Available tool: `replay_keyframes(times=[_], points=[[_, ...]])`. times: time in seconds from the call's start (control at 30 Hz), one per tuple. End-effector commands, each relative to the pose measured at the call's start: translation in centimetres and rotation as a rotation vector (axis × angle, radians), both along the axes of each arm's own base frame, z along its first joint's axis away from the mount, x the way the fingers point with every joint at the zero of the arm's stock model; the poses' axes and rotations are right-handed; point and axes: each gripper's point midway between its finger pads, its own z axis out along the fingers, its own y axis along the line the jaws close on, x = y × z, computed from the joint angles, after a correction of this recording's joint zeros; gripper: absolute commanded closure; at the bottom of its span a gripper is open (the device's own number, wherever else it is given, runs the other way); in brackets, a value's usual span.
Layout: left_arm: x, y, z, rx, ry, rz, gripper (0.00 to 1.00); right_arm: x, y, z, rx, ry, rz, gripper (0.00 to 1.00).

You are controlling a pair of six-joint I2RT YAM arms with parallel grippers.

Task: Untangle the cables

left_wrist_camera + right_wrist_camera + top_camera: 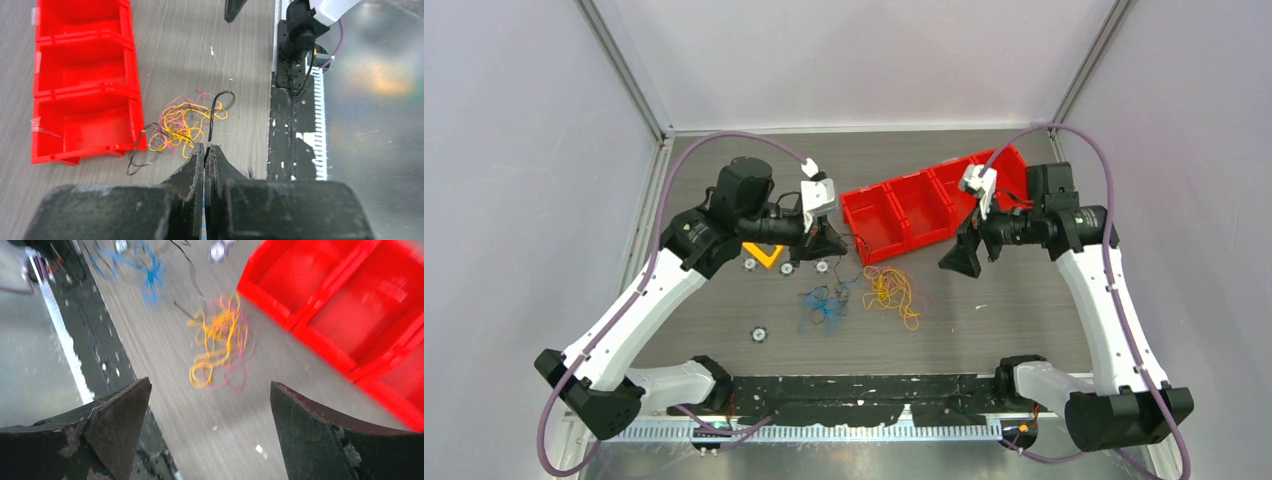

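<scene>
Pinching a black cable (212, 117) between fully closed fingers, the left gripper (205, 148) hangs above the table (1004, 310). The right gripper (210, 385) gapes wide, holding nothing. Yellow cables (892, 290) lie tangled near red bins (899, 215).

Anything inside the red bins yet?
The red bins show no cables in the three compartments the left wrist sees. The right arm covers part of the fourth from above.
</scene>
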Motion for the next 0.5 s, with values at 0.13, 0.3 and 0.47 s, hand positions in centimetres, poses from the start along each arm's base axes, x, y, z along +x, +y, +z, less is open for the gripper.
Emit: replay_keyframes(times=[0.13, 0.3, 0.47], points=[[-0.2, -0.7, 1.8, -0.033, 0.191, 0.08, 1.0, -0.3, 7.2, 14.3, 0.396, -0.248, 0.078, 0.05], [-0.3, -1.4, 3.6, -0.097, 0.274, 0.11, 1.0, -0.7, 11.6, 14.4, 0.477, -0.284, 0.117, 0.04], [-0.1, -1.9, 5.0, -0.169, 0.348, 0.129, 1.0, -0.9, 14.9, 13.4, 0.549, -0.217, 0.156, 0.07]])
